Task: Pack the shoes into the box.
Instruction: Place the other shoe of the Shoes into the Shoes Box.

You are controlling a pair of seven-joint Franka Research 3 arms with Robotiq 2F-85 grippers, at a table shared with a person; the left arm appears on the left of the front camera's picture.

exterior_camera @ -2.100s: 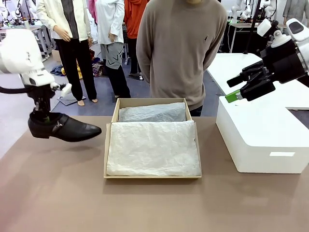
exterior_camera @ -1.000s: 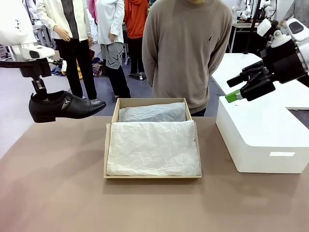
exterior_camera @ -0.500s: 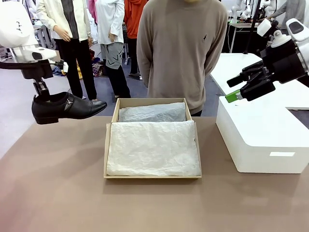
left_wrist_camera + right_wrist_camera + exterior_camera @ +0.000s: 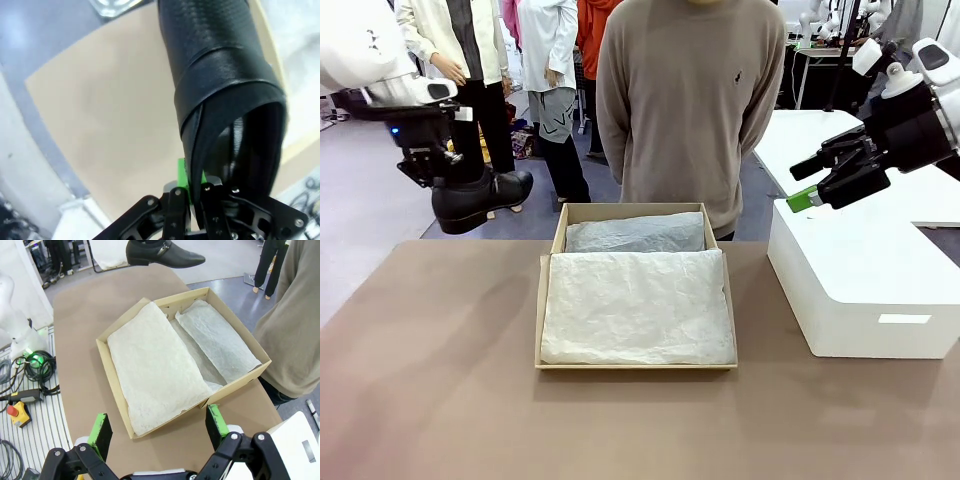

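The left arm has swung the glossy black leather dress shoe (image 4: pixel 480 197) round and carried it right, closer to the box. Earlier it hung side-on with its toe to the right; in the front view it now shows its low heel, with the pointed toe aimed towards the far right. The left gripper (image 4: pixel 192 186) is clamped on the rim of the shoe's opening at the heel end, a green pad (image 4: pixel 182 172) pressed to the outside of the leather. The shoe hangs in the air above the far left part of the brown table (image 4: pixel 440 380), just left of the far left corner of the shallow tan cardboard box (image 4: pixel 542 310).

The box sits mid-table, lined with crinkled white tissue paper (image 4: pixel 635 305), with a person in a beige sweater (image 4: pixel 690 100) standing just beyond it. The right gripper (image 4: pixel 798 184) has not moved: it hovers with fingers wide apart and nothing between them, above the large white rectangular block (image 4: pixel 860 280) at the right.
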